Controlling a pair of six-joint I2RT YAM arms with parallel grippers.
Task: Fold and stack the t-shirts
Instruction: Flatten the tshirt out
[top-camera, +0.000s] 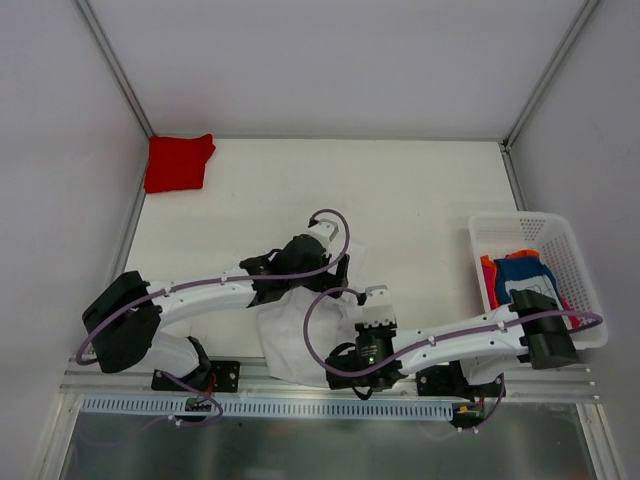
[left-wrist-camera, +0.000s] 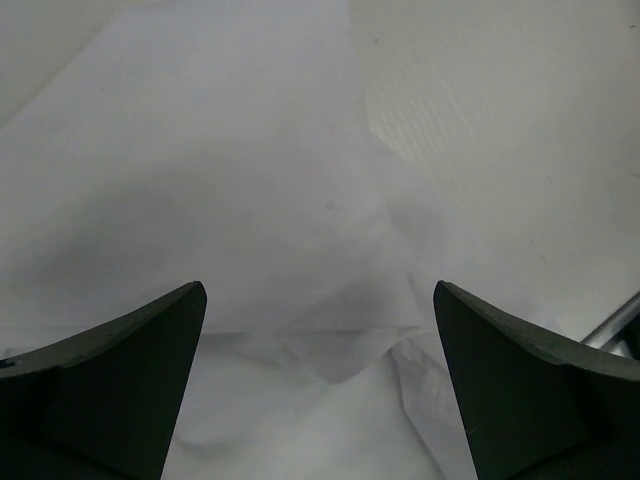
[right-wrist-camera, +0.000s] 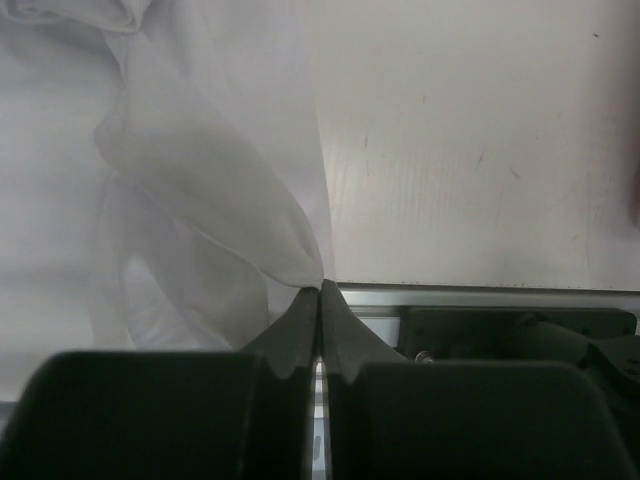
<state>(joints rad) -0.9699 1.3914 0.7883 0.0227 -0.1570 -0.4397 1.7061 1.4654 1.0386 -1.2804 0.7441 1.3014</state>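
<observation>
The left claw (left-wrist-camera: 320, 290) spreads wide above the white t-shirt (left-wrist-camera: 250, 200); the right claw (right-wrist-camera: 320, 288) pinches its edge, white table (right-wrist-camera: 470, 150) just beyond, pale walls (top-camera: 350, 60) around

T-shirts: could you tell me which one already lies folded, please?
The red t-shirt, at the table's far left corner; the white t-shirt lies rumpled at the near edge, the others sit in the basket.

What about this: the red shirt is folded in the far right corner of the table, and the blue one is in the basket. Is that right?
Not quite: the top view shows the red shirt folded in the far left corner of the table. The blue one is in the basket.
</observation>
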